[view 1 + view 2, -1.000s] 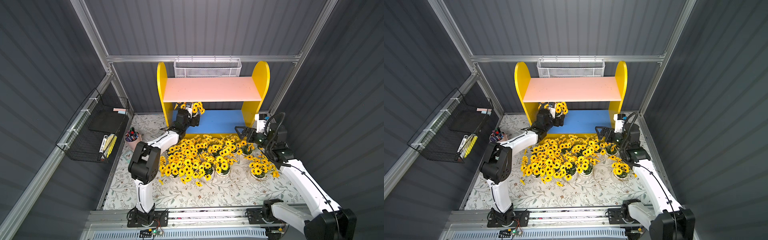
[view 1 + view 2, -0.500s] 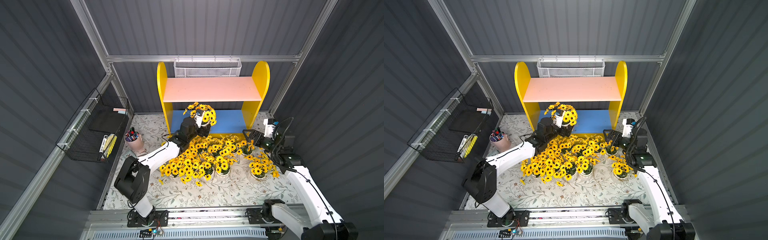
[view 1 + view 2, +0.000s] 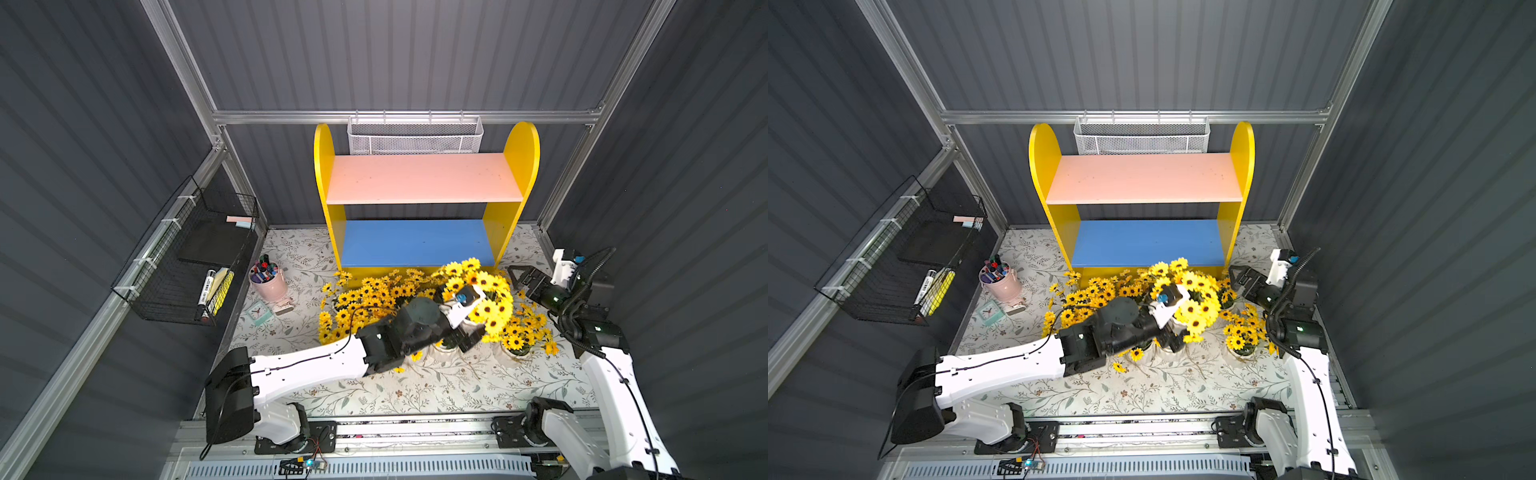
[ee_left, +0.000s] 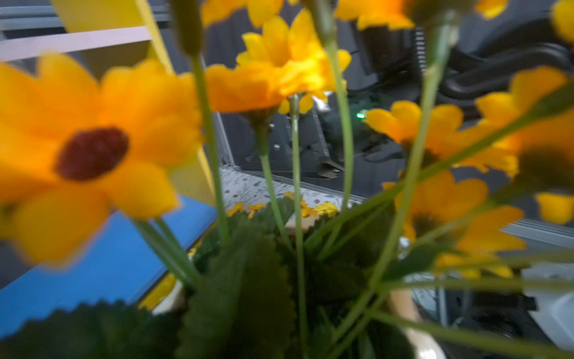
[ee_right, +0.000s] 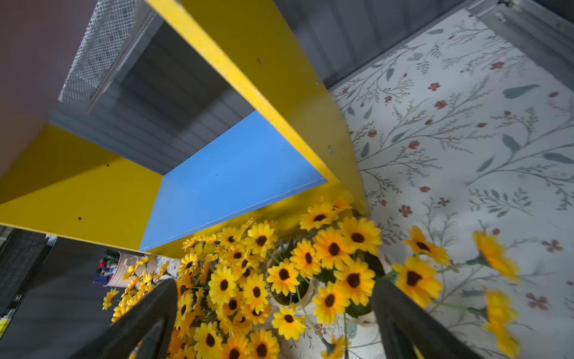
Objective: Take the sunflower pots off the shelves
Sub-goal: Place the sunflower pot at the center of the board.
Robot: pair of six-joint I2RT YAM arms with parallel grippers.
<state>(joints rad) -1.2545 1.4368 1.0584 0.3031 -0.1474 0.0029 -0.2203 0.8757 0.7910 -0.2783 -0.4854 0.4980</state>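
A: Any small white pots of yellow sunflowers [image 3: 374, 297] up on the yellow wooden shelves [image 3: 424, 178] with the pink top board and the blue bottom board?
B: Nope. Looks bare on both boards in both top views
A: So where now?
B: Down on the flowery white mat [image 3: 415, 390], bunched up close together right in front of the shelves
A: And the black left gripper [image 3: 471, 334]?
B: Closed around one last white pot of sunflowers [image 3: 486, 305], up in the air over the right part of the bunch. Shows mostly blurry flowers, leaves and a bit of pot rim from the left wrist
A: And the black right gripper [image 3: 516, 277]?
B: Wide open, holding nothing, just beside the right leg of the shelves
A: Left to do?
B: Seems nearly done. Just setting that one pot down on the mat and letting go
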